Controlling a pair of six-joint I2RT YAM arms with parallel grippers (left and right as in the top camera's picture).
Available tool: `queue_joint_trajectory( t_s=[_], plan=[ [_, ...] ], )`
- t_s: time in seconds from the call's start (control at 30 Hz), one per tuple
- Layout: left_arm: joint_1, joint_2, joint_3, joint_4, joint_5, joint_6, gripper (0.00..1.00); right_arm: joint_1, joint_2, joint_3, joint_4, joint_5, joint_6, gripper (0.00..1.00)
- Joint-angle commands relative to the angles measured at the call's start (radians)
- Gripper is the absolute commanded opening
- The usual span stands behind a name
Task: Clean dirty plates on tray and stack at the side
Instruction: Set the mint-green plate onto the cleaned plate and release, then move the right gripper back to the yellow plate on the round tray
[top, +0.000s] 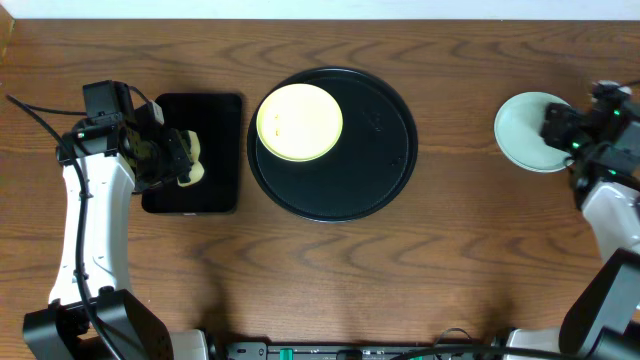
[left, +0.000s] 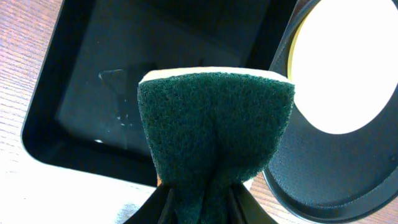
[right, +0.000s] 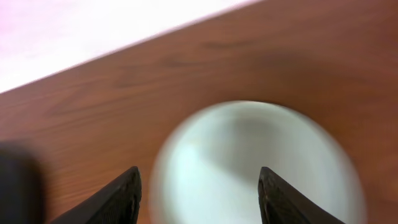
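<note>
A pale yellow plate (top: 299, 122) lies in the upper left of the large round black tray (top: 375, 160); both also show in the left wrist view, the plate (left: 348, 68) and the tray (left: 336, 180). A pale mint-blue plate (top: 525, 130) lies on the table at the far right, and it shows in the lower middle of the right wrist view (right: 249, 168), blurred. My left gripper (top: 178, 158) is shut on a green-and-yellow sponge (left: 214, 130) above the black rectangular tray (top: 200, 120). My right gripper (top: 556, 126) is open and empty over the mint-blue plate, its fingers (right: 199, 186) wide apart.
The black rectangular tray (left: 81, 93) sits left of the round tray, with a few water drops in it. The table's far edge runs along the top of the right wrist view (right: 93, 56). Bare wood lies between the round tray and the mint-blue plate.
</note>
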Motion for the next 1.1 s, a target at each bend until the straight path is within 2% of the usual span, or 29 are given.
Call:
queue_joint_trajectory(
  t_s=[0.0, 0.2, 0.37, 0.43, 0.47, 0.63, 0.83, 1.07],
  plan=[
    [0.000, 0.002, -0.008, -0.006, -0.013, 0.018, 0.08, 0.133, -0.038, 0.003, -0.041, -0.130, -0.005, 0.56],
    [0.000, 0.002, -0.008, -0.006, -0.013, 0.018, 0.08, 0.443, -0.006, 0.003, -0.087, -0.024, -0.089, 0.60],
    [0.000, 0.002, -0.008, -0.010, -0.013, 0.018, 0.08, 0.688, 0.043, 0.002, -0.067, 0.006, -0.176, 0.85],
    [0.000, 0.002, -0.008, -0.013, -0.013, 0.018, 0.08, 0.758, 0.071, 0.002, -0.023, 0.032, -0.166, 0.89],
    [0.000, 0.002, -0.008, -0.014, -0.013, 0.018, 0.08, 0.788, 0.088, 0.002, 0.006, 0.060, -0.142, 0.89],
    [0.000, 0.002, -0.008, -0.013, -0.013, 0.018, 0.08, 0.881, 0.205, 0.002, 0.131, 0.284, 0.010, 0.65],
    [0.000, 0.002, -0.008, -0.013, -0.013, 0.018, 0.08, 0.919, 0.366, 0.005, 0.306, 0.260, 0.032, 0.62],
    [0.000, 0.002, -0.008, -0.014, -0.013, 0.018, 0.08, 0.922, 0.459, 0.080, 0.334, 0.256, 0.083, 0.59]
  ],
)
